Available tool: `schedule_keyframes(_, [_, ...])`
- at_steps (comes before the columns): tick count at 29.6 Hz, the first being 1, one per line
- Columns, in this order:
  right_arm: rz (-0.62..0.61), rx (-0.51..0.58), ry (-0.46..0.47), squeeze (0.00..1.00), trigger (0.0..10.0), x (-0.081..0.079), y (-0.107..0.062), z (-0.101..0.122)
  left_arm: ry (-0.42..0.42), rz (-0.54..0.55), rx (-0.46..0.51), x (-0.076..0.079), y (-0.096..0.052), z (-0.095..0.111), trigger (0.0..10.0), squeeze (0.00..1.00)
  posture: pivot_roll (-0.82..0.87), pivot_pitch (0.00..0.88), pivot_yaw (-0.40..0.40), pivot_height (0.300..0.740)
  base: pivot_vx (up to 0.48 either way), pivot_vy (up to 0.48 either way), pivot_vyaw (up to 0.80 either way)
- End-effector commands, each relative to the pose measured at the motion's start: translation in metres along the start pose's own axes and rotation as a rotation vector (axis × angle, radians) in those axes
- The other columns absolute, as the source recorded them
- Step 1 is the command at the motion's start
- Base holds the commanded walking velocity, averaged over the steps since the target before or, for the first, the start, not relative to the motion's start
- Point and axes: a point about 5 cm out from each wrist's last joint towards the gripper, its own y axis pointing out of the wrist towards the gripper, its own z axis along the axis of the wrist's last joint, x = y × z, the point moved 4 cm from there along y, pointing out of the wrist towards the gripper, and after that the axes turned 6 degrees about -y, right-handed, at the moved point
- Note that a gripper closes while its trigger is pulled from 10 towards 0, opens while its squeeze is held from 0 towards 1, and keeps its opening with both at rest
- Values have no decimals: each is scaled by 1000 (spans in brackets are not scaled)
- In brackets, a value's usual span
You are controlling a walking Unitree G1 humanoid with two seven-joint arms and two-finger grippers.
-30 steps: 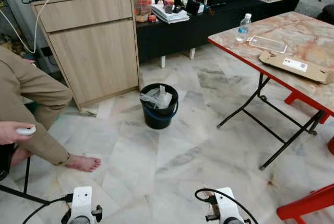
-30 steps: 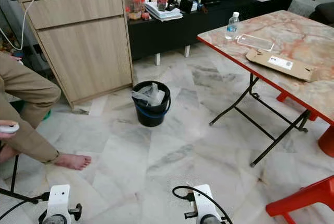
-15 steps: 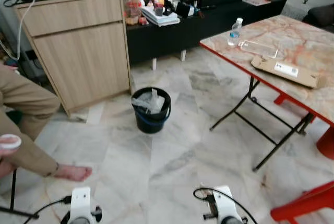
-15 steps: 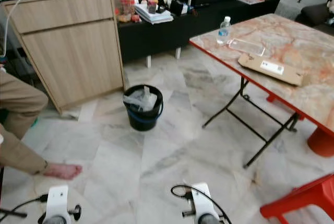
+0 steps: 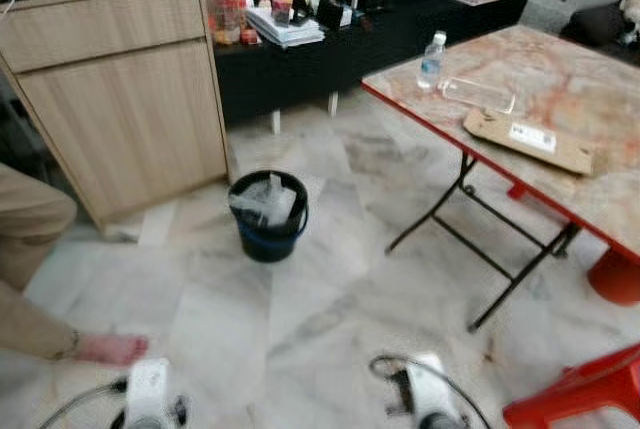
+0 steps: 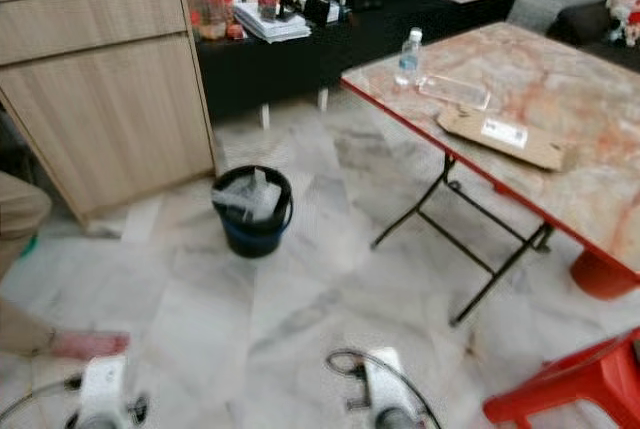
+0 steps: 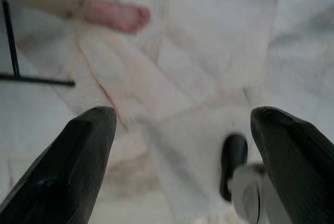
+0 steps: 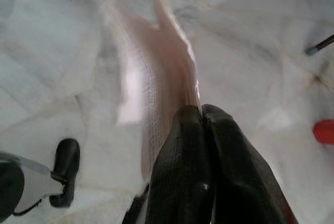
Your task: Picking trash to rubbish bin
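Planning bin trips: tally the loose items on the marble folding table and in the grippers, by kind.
Clear plastic water bottle: 1
Clear plastic tray: 1
Flat brown cardboard piece: 1
Pale thin sheet, pinched in the right gripper: 1
Total: 4

Marble floor (image 5: pixel 330 279); wooden cabinet (image 5: pixel 120 99); folding table (image 5: pixel 540 119); black console (image 5: pixel 340 44).
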Motion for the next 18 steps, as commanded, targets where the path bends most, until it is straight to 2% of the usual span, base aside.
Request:
schedule_keyframes(1, [-25,-18,6,0,10000,13,-2,-9,-17,-14,-8,9,-1,-2,10000,0,62,71,-51,740,375,0,0])
schedule_keyframes(7, [-28,-5,-13,0,10000,14,-2,-5,-21,-12,-6,8,-1,-2,10000,0,63,72,-51,740,303,0,0])
schedule_keyframes(10, [-27,5,-32,0,10000,14,-1,-3,-21,-12,-5,8,-1,-2,10000,0,64,74,-51,740,268,0,613])
schedule_keyframes(15, [-32,1,-11,0,10000,14,-2,-4,-23,-14,-3,9,-1,-1,10000,0,60,71,-48,740,311,0,593])
schedule_keyframes(18, [-27,-4,23,0,10000,12,-1,-5,-17,-15,-6,7,0,-1,10000,0,56,67,-35,740,337,0,0])
